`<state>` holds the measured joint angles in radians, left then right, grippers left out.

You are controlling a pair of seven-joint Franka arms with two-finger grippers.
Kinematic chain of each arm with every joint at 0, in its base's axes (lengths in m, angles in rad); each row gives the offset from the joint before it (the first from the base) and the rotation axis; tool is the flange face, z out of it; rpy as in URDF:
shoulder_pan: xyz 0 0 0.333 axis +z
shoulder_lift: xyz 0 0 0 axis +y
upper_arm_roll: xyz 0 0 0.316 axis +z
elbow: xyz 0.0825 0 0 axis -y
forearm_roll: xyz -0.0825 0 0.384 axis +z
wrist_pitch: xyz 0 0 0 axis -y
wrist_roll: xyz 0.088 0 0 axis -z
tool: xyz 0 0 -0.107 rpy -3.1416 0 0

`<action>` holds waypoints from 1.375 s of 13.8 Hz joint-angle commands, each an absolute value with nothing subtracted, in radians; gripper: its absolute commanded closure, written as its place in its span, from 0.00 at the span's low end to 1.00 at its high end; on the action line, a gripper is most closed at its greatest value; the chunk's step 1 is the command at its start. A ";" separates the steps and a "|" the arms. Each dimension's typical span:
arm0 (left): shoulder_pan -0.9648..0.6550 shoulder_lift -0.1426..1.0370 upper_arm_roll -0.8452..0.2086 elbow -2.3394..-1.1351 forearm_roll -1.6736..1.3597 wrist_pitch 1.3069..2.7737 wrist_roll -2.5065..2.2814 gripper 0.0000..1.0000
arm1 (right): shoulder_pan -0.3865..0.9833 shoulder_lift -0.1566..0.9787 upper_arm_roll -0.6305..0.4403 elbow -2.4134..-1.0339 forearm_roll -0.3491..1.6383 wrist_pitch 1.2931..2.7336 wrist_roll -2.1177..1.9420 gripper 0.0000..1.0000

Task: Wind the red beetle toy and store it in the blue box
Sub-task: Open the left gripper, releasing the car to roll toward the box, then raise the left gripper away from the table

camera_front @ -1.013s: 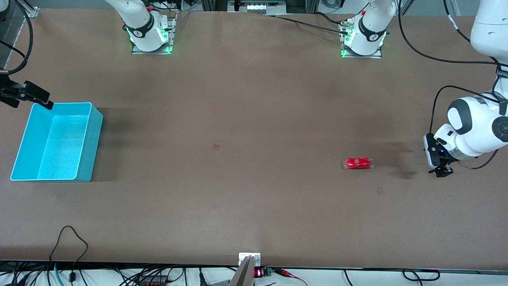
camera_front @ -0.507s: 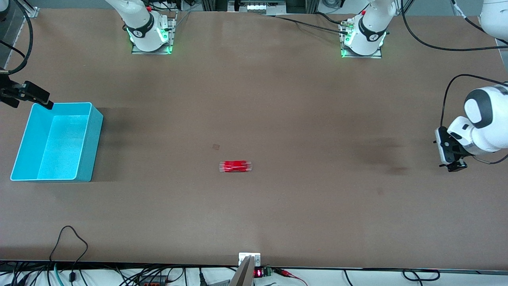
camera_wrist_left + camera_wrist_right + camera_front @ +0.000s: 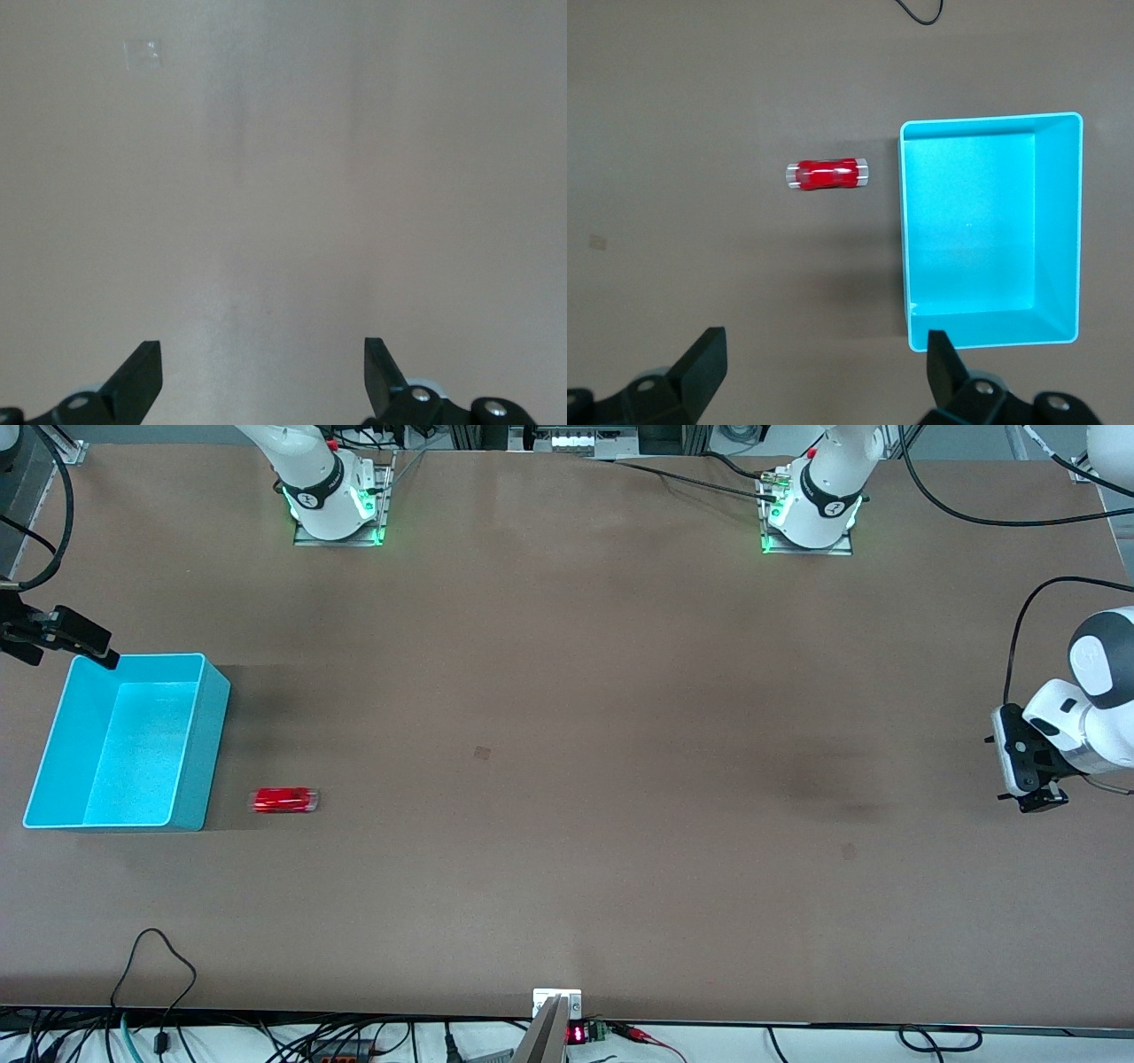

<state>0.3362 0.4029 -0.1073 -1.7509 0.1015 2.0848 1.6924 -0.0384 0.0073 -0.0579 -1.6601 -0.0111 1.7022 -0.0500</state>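
Observation:
The red beetle toy point(image 3: 283, 800) point(image 3: 827, 174) stands on the table just beside the blue box point(image 3: 202, 753) point(image 3: 970, 230), toward the left arm's end of it, apart from its wall. The box is empty. My right gripper point(image 3: 96, 650) point(image 3: 824, 350) hangs open above the box's corner farthest from the front camera, at the right arm's end of the table, and holds nothing. At the left arm's end, my left gripper point(image 3: 1032, 802) point(image 3: 262, 354) hovers open over bare table with nothing between its fingers.
A small dark mark point(image 3: 482, 752) sits mid-table. A black cable loop point(image 3: 155, 957) and a small bracket point(image 3: 556, 1003) lie at the table's edge nearest the front camera. A small clear square point(image 3: 142, 53) shows on the table in the left wrist view.
The toy has run across the table from near the left gripper to beside the blue box. The left arm has drawn back toward its end of the table. The right gripper has not moved.

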 commanded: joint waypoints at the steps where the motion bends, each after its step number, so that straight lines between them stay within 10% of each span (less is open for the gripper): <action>1: 0.333 0.402 -0.109 -1.733 0.112 2.046 1.680 0.00 | -0.041 0.009 -0.057 -1.651 -0.011 1.700 -0.055 0.00; 9: 0.327 0.287 -0.170 -1.724 0.112 1.884 1.329 0.00 | -0.046 0.026 -0.057 -1.649 -0.011 1.715 -0.057 0.00; 19: 0.308 0.281 -0.379 -1.402 0.112 1.419 0.512 0.00 | -0.035 0.124 -0.048 -1.622 -0.009 1.726 -0.060 0.00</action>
